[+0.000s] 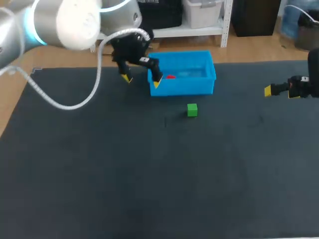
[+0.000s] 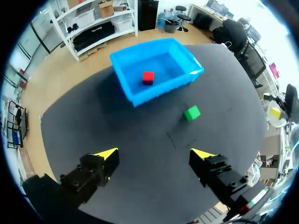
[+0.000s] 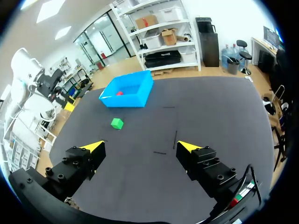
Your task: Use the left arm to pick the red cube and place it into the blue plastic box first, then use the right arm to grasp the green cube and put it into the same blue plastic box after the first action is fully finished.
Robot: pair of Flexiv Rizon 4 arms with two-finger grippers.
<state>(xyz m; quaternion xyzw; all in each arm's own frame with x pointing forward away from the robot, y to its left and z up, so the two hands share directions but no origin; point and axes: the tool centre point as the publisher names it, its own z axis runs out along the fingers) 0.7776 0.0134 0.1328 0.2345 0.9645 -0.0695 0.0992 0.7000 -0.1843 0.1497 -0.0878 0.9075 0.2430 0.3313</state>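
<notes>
A dark desk (image 1: pixel 99 174) seen from above, with an open blue plastic box (image 1: pixel 182 90) near its far edge. The red cube (image 1: pixel 170 76) lies inside the box, on its floor toward the left end, so the first half of the task looks finished. The left gripper (image 1: pixel 142 81) hangs raised near the box's left end, its yellow-tipped fingers spread wide and holding nothing. In its own wrist view the box and both cubes lie ahead of the fingers, with bare desk beneath them. The green cube (image 1: pixel 192 110) sits alone on the desk just in front of the box, not touching its front wall. The right gripper (image 1: pixel 279 91) is at the desk's right side, well apart from the green cube, also spread open and empty. Its wrist view shows the cube far ahead of the fingers and the box beyond it. The step in hand appears to be the handover to the right arm. To do it well, the left arm should first draw clear to its own side, since both arms would otherwise crowd the box's front. The right gripper should then come above the green cube, square its fingers to two opposite flat faces and descend straight before closing. It should lift the cube high enough to clear the front wall and release it over the open floor to the right of the red cube
</notes>
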